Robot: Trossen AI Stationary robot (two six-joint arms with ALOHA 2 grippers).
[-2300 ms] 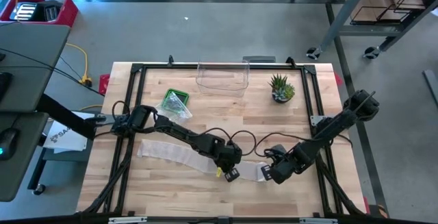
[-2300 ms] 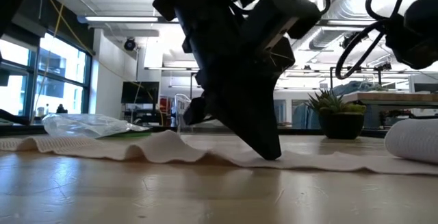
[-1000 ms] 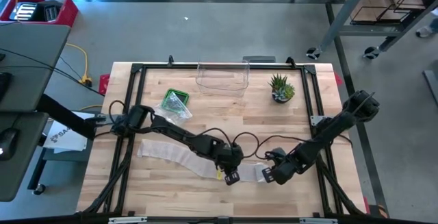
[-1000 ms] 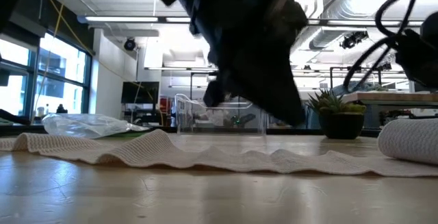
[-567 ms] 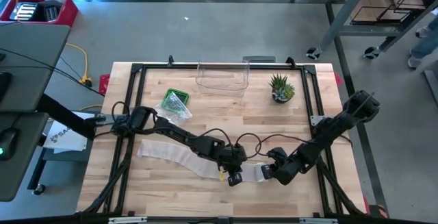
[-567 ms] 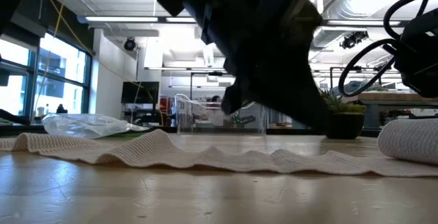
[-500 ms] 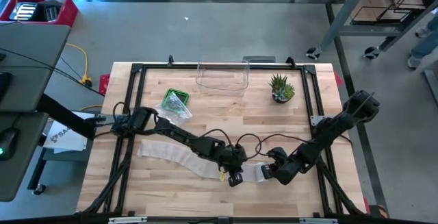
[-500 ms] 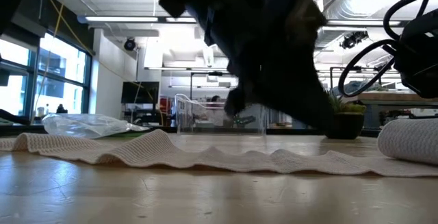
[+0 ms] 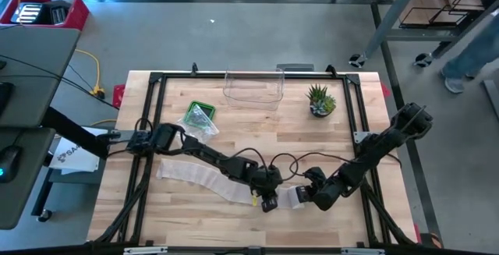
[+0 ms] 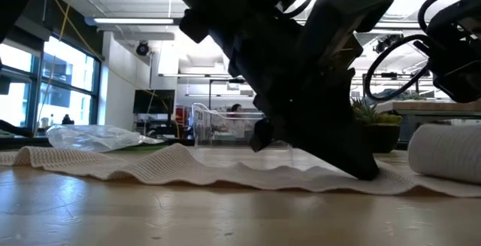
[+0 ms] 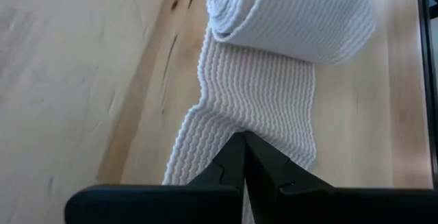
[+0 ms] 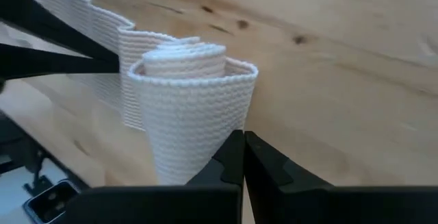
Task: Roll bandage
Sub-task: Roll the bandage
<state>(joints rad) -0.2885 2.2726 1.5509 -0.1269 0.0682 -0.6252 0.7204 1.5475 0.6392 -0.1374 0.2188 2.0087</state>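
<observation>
A partly wound roll sat beside the closed right gripper; the closed left gripper pressed the bandage, most still unrolled beyond it.

Overhead, table-level, two wrist close-ups; all share bandage.

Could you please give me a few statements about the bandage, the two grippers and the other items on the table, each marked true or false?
1. Both grippers are shut. True: the left gripper and the right gripper are both closed.
2. The bandage is fully rolled up. False: a long flat strip still lies on the table, with a roll at one end.
3. The right gripper is at the rolled end. True.
4. The potted plant stands inside the clear container. False: it stands beside it.
5. The left gripper hovers over the green tray. False: it presses on the flat strip.
</observation>
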